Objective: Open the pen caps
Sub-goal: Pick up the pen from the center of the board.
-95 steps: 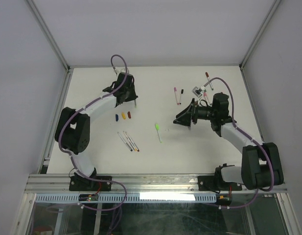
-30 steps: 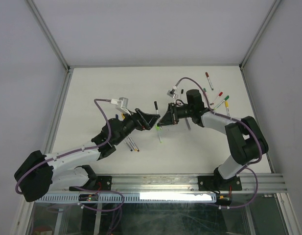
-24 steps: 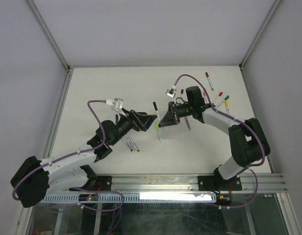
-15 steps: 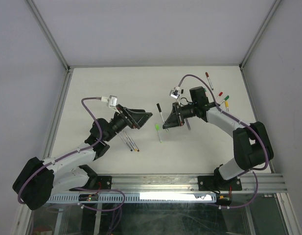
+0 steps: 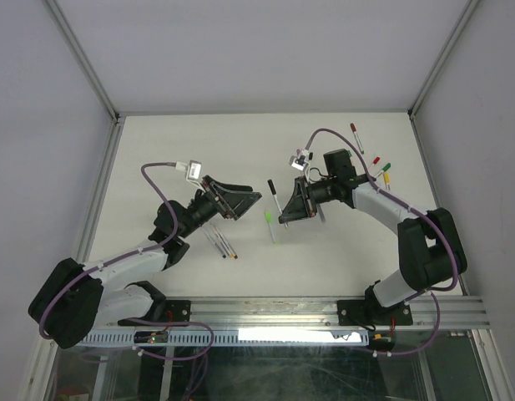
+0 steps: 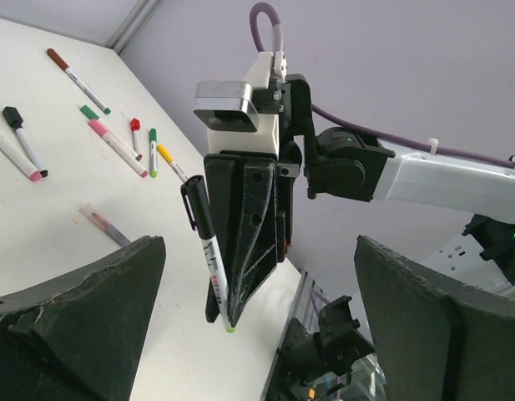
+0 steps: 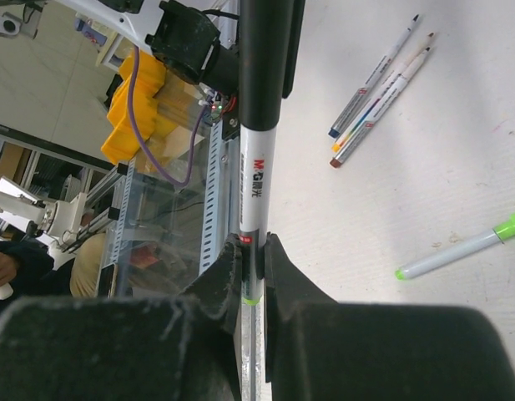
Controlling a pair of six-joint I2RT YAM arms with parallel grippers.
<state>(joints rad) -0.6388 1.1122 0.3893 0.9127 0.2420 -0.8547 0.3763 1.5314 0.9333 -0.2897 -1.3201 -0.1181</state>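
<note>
My right gripper (image 7: 253,261) is shut on the lower end of a grey-white pen (image 7: 255,196) and holds it upright above the table. A black pen cap (image 7: 263,58) sits on the pen's top end. In the top view the held pen (image 5: 276,200) stands mid-table, its black cap (image 5: 271,184) uppermost. My left gripper (image 5: 257,197) hangs just left of it, jaws wide open and empty. The left wrist view shows the black cap (image 6: 194,205) and the pen (image 6: 214,276) between my spread fingers (image 6: 82,326), not touched.
A green-capped pen (image 5: 270,226) lies on the table under the held pen. Three uncapped pens (image 5: 223,243) lie near the left arm. More capped pens (image 5: 381,170) lie at the back right. The metal frame rail (image 5: 265,311) runs along the near edge.
My left gripper has opened fully and drawn back to the left, away from the pen. The right gripper has shifted slightly right, still holding the pen with its black cap on.
</note>
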